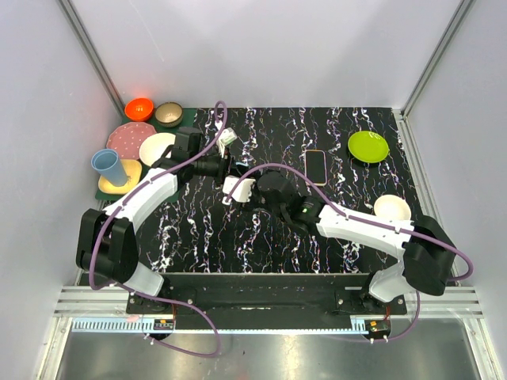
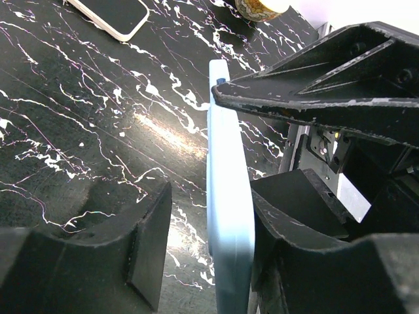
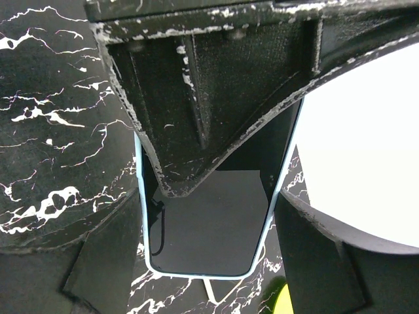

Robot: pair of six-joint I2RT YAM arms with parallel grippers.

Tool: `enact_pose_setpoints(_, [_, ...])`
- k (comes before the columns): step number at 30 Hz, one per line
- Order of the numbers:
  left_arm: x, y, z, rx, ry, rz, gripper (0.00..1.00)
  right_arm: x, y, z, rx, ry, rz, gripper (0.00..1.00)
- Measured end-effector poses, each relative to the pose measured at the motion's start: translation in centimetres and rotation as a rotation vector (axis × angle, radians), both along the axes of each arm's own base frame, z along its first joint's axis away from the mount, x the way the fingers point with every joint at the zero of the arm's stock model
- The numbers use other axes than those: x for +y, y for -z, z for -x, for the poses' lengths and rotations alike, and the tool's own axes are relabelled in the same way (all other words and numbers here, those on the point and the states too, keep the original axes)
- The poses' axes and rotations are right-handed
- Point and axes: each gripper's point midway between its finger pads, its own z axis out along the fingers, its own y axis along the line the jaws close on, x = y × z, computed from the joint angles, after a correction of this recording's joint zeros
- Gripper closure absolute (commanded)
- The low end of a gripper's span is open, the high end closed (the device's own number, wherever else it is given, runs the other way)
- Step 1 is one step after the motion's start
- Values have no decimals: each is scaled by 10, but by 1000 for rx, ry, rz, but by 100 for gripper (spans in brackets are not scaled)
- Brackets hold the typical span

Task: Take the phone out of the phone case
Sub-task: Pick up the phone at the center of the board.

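Case (image 2: 229, 163) (on edge) within left gripper (image 2: 209, 239)

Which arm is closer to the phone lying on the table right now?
Right. The right arm has its wrist just left of the phone. The left arm is farther left, beyond the case.

phone (image 1: 315, 166): we see it flat on the black marbled table (image 1: 261, 245), dark screen up, pale rim | phone case (image 2: 229, 216): light blue, dark inside, upright on edge, well apart from phone
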Motion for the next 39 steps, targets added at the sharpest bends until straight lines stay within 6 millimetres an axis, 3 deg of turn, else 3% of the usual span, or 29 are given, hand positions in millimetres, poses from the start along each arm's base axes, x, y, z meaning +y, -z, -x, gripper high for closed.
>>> enact_pose_setpoints(8, [0,-2,-2,-12,-1,-2,54,1,0,0,-8,1,4,100])
enact_pose_setpoints(17, [0,-2,-3,-27,3,-4,64,0,-1,-2,-19,8,6,100])
enact_pose_setpoints(29, [0,-2,-3,-20,0,-14,62,5,2,2,-21,-11,23,100])
enact_pose_setpoints(39, [-3,0,0,-13,12,-22,80,3,5,1,-32,-8,46,100])
